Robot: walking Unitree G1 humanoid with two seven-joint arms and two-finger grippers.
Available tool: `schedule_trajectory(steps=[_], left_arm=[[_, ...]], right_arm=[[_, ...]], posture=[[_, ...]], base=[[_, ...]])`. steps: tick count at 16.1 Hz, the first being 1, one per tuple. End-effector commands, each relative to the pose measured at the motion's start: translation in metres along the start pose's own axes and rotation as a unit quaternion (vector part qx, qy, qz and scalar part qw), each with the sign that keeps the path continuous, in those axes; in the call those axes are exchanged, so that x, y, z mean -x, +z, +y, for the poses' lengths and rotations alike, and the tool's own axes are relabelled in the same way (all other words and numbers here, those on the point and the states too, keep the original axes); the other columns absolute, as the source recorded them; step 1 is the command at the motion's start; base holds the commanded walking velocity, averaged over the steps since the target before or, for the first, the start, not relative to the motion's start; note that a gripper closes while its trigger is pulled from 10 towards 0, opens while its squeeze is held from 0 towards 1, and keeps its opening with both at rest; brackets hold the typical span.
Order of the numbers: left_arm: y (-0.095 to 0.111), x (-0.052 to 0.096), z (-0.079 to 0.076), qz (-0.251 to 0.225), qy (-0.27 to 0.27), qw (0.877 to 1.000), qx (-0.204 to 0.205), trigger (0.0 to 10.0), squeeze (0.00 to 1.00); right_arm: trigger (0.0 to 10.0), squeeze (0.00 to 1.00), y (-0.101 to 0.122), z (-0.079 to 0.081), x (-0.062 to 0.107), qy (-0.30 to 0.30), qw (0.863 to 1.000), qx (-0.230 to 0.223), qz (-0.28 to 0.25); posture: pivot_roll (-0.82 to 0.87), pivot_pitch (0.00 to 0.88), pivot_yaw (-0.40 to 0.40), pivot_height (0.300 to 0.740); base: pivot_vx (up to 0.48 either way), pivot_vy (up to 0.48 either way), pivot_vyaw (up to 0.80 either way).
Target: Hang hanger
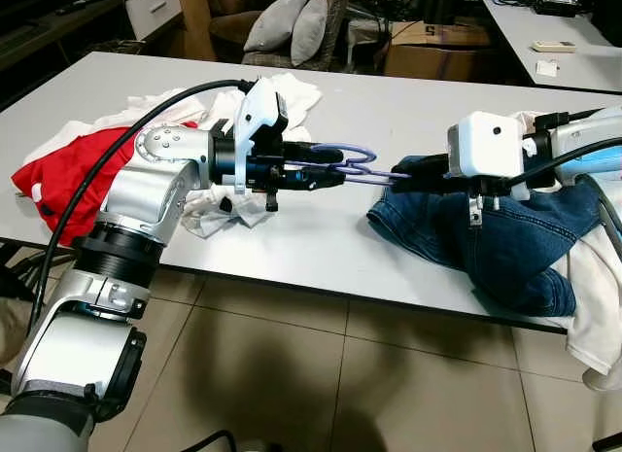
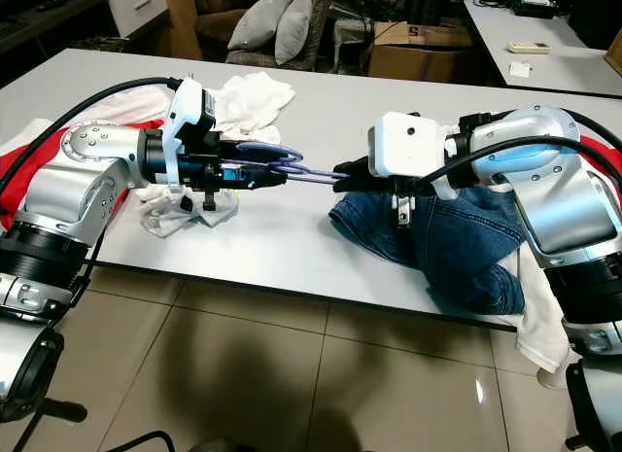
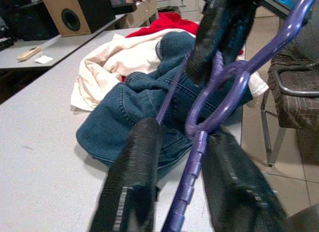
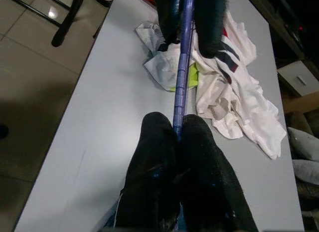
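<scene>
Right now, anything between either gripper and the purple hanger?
Nothing visible. The purple plastic hanger is held over the white table, left gripper at one end, right gripper shut on the other.

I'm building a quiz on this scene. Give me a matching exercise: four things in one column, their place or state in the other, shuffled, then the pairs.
Things:
1. hanger
2. jeans
3. red cloth
4. pillows

Place or state:
A. on the table's left end, beside the left arm
B. on a chair beyond the table
C. held above the table between the left gripper and the right gripper
D. heaped at the table's near edge under the right arm

Pairs: 1-C, 2-D, 3-A, 4-B
</scene>
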State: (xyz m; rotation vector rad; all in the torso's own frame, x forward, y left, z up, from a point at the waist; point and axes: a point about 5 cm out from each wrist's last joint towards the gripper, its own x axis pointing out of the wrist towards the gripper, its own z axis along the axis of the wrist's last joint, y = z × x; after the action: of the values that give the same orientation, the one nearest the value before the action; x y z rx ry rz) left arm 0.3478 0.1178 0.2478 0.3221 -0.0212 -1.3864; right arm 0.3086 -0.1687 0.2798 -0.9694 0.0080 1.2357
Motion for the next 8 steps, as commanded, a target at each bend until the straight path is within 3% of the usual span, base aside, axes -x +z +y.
schedule_trajectory(steps=[1,4,6,7,8], left_arm=[[0.0064,-0.0005,-0.0002,-0.01,-0.003,1.0,-0.008,0.0,0.0],[0.0071,-0.0004,-0.0003,-0.011,-0.005,1.0,-0.009,0.0,0.0],[0.007,0.0003,0.0001,-0.006,-0.004,1.0,-0.013,0.0,0.0],[0.0071,0.0008,0.0005,-0.002,-0.003,1.0,-0.015,0.0,0.0],[0.0073,0.001,0.0007,0.0,-0.002,1.0,-0.017,0.0,0.0]], right_arm=[[10.0,0.0,0.0053,-0.0032,0.0028,-0.003,1.0,0.008,-0.012],[10.0,0.0,0.0062,-0.0033,0.002,0.003,1.0,-0.006,-0.022],[10.0,0.85,0.0088,-0.0038,0.0014,0.004,0.999,-0.026,-0.041],[10.0,1.0,0.0107,-0.004,0.0013,0.006,0.998,-0.03,-0.049],[10.0,1.0,0.0118,-0.0041,0.0013,0.007,0.998,-0.032,-0.053]], posture=[[-0.08,0.0,0.059,0.74],[-0.07,0.0,0.057,0.74],[-0.07,0.0,0.056,0.74],[-0.07,0.0,0.057,0.74],[-0.07,0.0,0.057,0.74]], base=[[0.0,0.0,0.0],[0.0,0.0,0.0],[0.0,0.0,0.0],[0.0,0.0,0.0],[0.0,0.0,0.0]])
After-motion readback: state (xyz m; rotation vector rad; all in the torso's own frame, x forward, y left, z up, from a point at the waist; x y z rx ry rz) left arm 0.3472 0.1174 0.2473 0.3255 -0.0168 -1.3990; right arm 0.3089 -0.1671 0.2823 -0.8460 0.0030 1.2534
